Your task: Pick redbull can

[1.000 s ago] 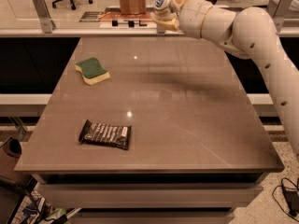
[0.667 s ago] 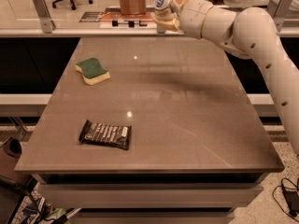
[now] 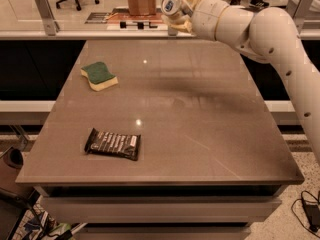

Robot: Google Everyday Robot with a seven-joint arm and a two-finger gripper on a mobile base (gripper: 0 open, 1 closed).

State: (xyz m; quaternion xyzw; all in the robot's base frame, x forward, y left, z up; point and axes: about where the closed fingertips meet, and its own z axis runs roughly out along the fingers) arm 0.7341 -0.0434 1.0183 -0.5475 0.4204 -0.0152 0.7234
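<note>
My gripper point(image 3: 177, 11) is high above the table's far edge, at the top middle of the camera view, on the end of the white arm point(image 3: 260, 31) that comes in from the right. It is shut on the redbull can point(image 3: 171, 5), which lies tilted with its silver round end facing the camera. The can is lifted off the table. The cream fingers point(image 3: 184, 15) wrap its body, so most of its side is hidden.
A green-and-yellow sponge point(image 3: 99, 75) lies on the brown table point(image 3: 200, 124) at the far left. A dark snack-bar wrapper point(image 3: 113, 144) lies near the front left. A counter with a brown box point(image 3: 141, 0) stands behind the table.
The arm and the held can have barely shifted, slightly to the left; nothing on the table has moved.
</note>
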